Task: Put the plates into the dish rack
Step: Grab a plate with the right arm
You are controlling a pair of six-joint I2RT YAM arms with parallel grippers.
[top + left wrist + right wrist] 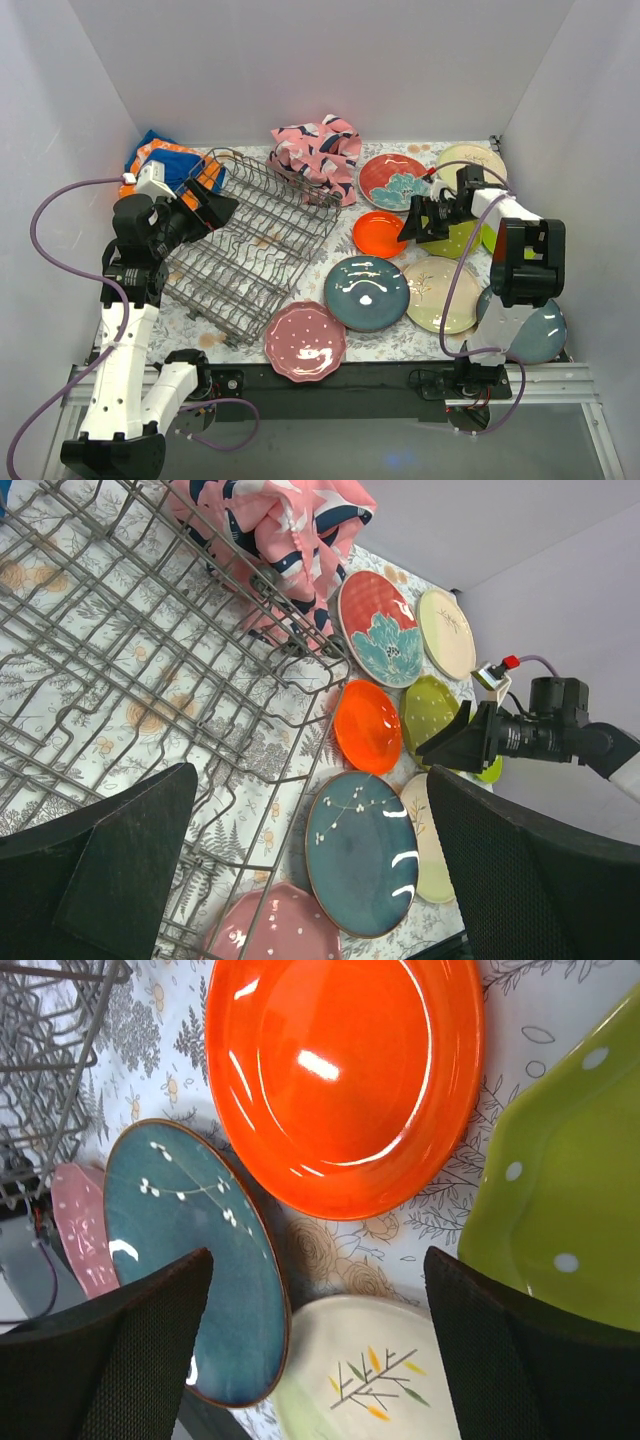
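The grey wire dish rack lies on the floral cloth at left, with no plates in it; it also shows in the left wrist view and the right wrist view. Plates lie flat to its right: orange, teal, pink, cream with a twig, red with a blue flower, green dotted. My left gripper is open and empty above the rack's left side. My right gripper is open and empty, just above the orange plate.
A pink patterned cloth lies behind the rack's far corner. An orange and blue cloth lies at back left. A pale cream plate and a blue-grey plate sit by the right wall. White walls enclose three sides.
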